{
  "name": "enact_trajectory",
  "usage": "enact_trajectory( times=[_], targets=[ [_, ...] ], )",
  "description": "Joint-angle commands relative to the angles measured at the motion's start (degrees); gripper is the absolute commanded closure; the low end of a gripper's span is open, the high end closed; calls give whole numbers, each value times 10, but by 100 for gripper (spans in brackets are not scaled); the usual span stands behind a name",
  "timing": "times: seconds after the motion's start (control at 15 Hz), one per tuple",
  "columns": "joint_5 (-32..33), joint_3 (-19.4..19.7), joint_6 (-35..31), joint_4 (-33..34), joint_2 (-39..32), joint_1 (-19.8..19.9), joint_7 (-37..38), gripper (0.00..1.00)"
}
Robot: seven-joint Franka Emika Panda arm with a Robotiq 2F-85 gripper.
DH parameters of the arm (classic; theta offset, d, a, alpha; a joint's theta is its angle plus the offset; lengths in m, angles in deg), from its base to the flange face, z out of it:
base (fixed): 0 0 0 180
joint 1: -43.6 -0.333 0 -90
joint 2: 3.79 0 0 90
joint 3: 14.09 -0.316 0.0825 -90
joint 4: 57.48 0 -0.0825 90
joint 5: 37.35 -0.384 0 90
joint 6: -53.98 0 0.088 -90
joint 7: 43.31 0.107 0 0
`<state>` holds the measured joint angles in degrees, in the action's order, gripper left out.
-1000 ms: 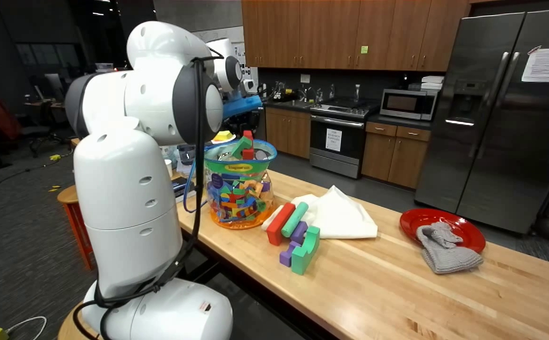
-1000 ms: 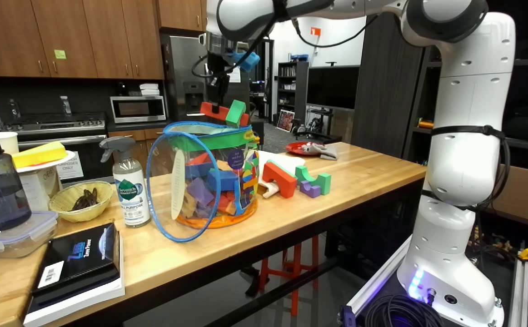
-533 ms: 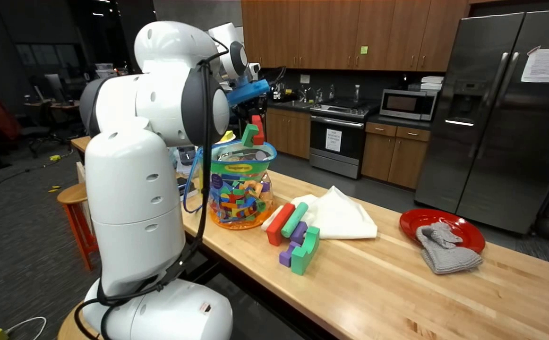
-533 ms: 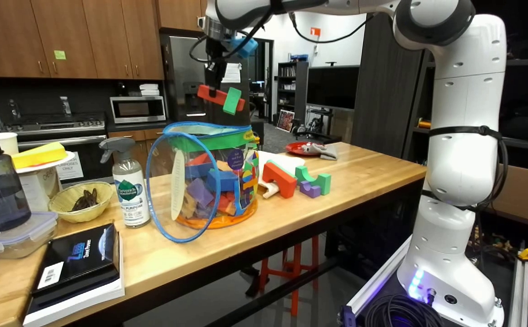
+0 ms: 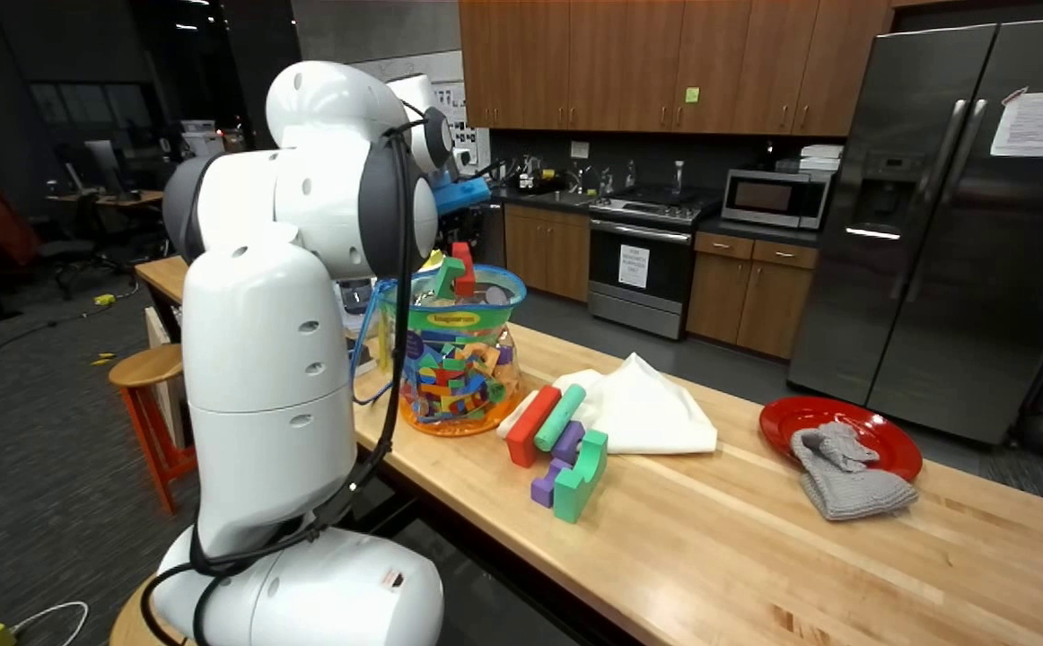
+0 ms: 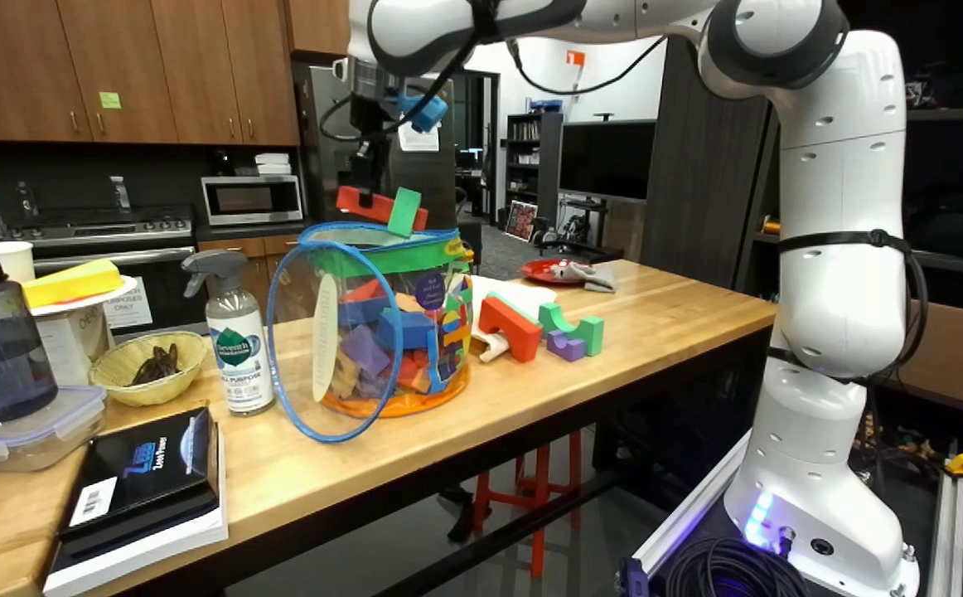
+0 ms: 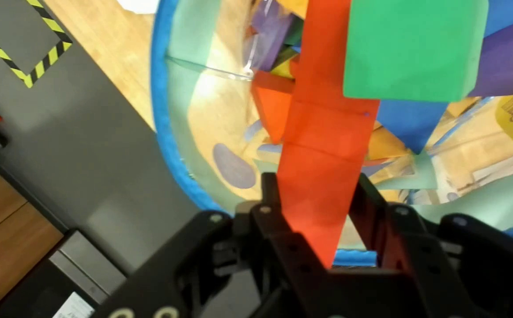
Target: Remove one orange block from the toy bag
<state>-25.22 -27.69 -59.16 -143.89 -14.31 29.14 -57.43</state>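
Note:
The see-through toy bag (image 5: 454, 318) with blue trim stands on the table in both exterior views (image 6: 415, 257), full of multicoloured blocks. My gripper (image 6: 365, 197) is over its open mouth, shut on a long red block (image 6: 384, 210), also in the wrist view (image 7: 327, 137). A green block (image 6: 404, 212) hangs on the red block and shows in the wrist view (image 7: 415, 48). I cannot tell whether their lower ends dip below the rim. An orange block (image 5: 486, 355) shows through the bag; an orange-yellow one (image 7: 384, 145) lies inside in the wrist view.
Beside the bag lie a red block (image 5: 534, 425), a green cylinder (image 5: 560, 417), purple blocks (image 5: 566, 441) and a green arch (image 5: 581, 475). A white cloth (image 5: 643, 408), a red plate (image 5: 791, 413), a spray bottle (image 6: 237, 348), a basket (image 6: 150, 365) and a black box (image 6: 137, 473) stand around.
The gripper rose with the red and green blocks, then came down again and shifted left in both exterior views, over the bag's mouth. The green block stays on the red one.

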Motion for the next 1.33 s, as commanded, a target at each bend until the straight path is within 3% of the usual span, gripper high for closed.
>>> enact_trajectory(
  times=[0.0, 0.27, 0.93, 1.13, 1.27],
  targets=[
    [-9, -13, 0, -31, -1, -16, -3, 83],
    [56, -15, 3, -72, 3, -35, -11, 83],
    [383, 9, -30, -93, 40, -32, -27, 83],
    [442, 5, -48, -93, 46, -30, -14, 83],
    [448, 2, -53, -92, 48, -28, -8, 83]
  ],
)
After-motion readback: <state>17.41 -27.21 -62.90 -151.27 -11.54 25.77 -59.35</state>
